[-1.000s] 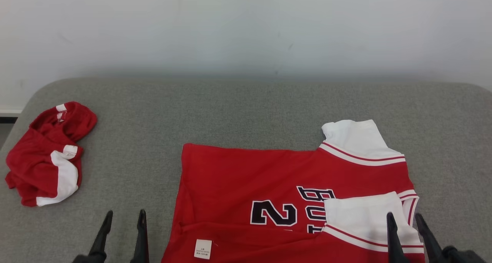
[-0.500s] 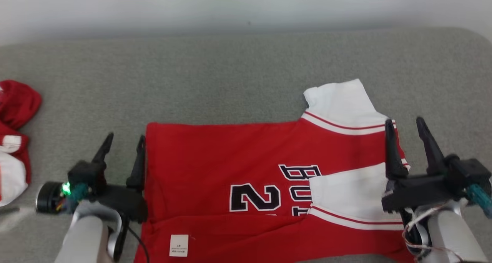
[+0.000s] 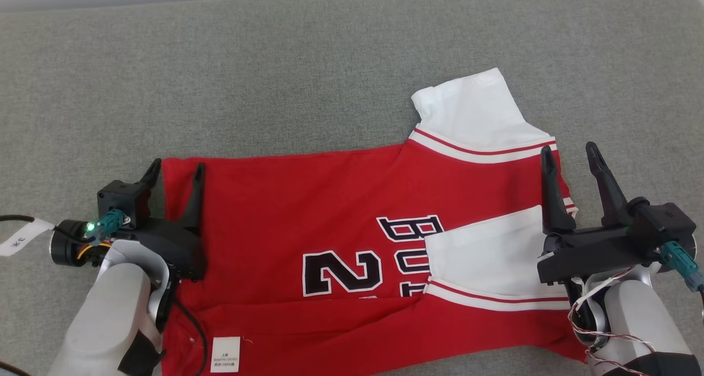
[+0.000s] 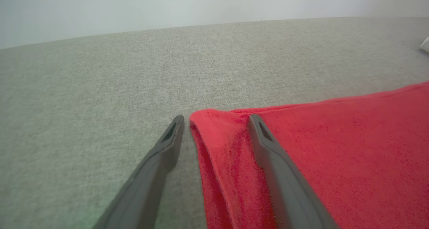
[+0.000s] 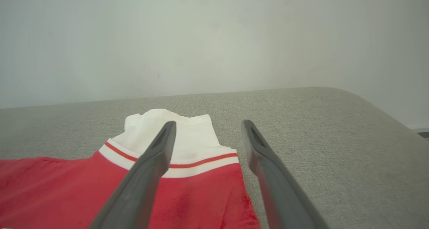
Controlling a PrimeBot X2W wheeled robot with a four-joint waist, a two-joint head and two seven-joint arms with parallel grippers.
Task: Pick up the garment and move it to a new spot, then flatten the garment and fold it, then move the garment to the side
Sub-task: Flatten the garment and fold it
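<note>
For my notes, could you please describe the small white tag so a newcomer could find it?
On the grey surface lies a red jersey. The tag sits on its near left part; unlike the white sleeves, it is a tiny printed rectangle.

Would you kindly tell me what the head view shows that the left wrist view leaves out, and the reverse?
Head view: a black number 2, a white sleeve, a white label and the open right end effector. Left wrist view: a pale wall at the top, and a close look at the doubled cloth edge at the corner. Shared: the red jersey, the grey surface under it, and the open left end effector straddling the jersey's corner.
</note>
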